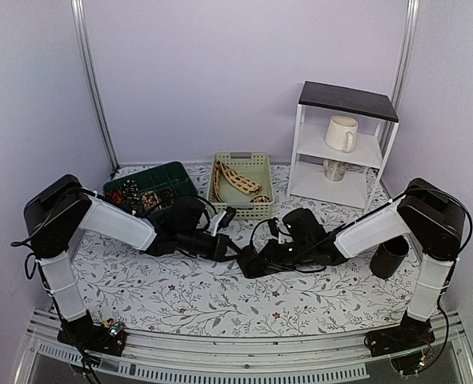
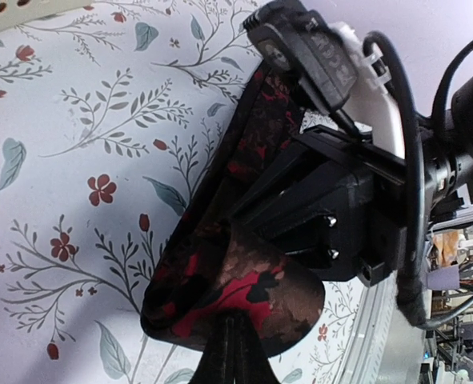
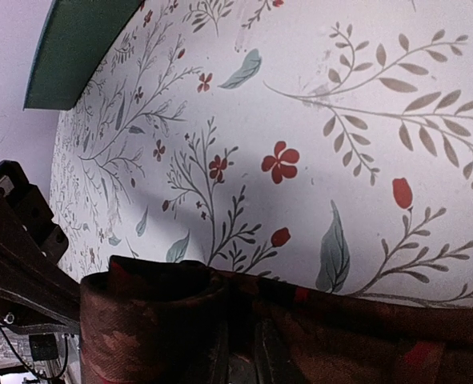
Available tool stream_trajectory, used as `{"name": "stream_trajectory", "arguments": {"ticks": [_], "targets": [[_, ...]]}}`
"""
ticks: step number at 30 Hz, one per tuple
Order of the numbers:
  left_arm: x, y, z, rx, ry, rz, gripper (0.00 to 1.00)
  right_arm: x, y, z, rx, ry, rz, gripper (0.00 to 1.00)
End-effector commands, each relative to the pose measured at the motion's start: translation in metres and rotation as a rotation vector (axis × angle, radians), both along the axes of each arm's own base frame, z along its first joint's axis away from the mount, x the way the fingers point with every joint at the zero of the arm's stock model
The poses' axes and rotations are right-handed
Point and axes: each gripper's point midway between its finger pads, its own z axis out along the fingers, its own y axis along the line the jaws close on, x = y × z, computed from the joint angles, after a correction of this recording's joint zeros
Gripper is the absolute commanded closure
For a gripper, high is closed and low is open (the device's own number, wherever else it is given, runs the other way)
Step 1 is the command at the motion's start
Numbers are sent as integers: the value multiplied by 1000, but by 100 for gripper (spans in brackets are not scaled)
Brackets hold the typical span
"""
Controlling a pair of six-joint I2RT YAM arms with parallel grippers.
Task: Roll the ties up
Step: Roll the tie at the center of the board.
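A dark brown-black tie [image 2: 252, 280] with red patches lies partly rolled on the flowered tablecloth between my two grippers. In the left wrist view my left gripper [image 2: 233, 324] is shut on the loose coil's near edge, and the tie's strip runs away under the right arm's black wrist [image 2: 332, 208]. My right gripper [image 3: 240, 336] is partly open at a fold of the same tie [image 3: 356, 336], next to a curled end at its left. In the top view both grippers [image 1: 222, 246] [image 1: 250, 260] meet at mid-table. A beige tie [image 1: 238, 179] lies in the pale basket.
A dark green tray [image 1: 168, 174] at back left holds small rolled coils [image 1: 140, 198]. The pale basket [image 1: 252, 210] stands behind the grippers. A white shelf [image 1: 340, 148] with two mugs is at back right. A black cup [image 1: 390, 256] stands beside the right arm.
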Motion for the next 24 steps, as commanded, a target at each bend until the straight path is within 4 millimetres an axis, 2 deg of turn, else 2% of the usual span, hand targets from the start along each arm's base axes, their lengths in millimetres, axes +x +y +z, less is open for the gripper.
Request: {"name": "stream_trajectory", "arguments": {"ticks": [1, 9, 14, 18, 23, 24], "targets": [[-3, -7, -2, 8, -7, -38, 100, 5, -3, 18, 13, -46, -26, 85], [-9, -16, -5, 2, 7, -74, 100, 10, -18, 20, -16, -72, -83, 86], [-12, -24, -3, -3, 7, -100, 100, 9, -43, 2, -21, -64, -193, 79], [-14, -31, -3, -2, 0, -115, 100, 15, -49, 21, 12, -105, -209, 78], [-13, -40, -3, -9, -6, -135, 100, 18, -59, 39, -1, -139, -214, 71], [-14, -42, -15, 10, 11, -140, 100, 17, -62, 40, -3, -139, -213, 69]]}}
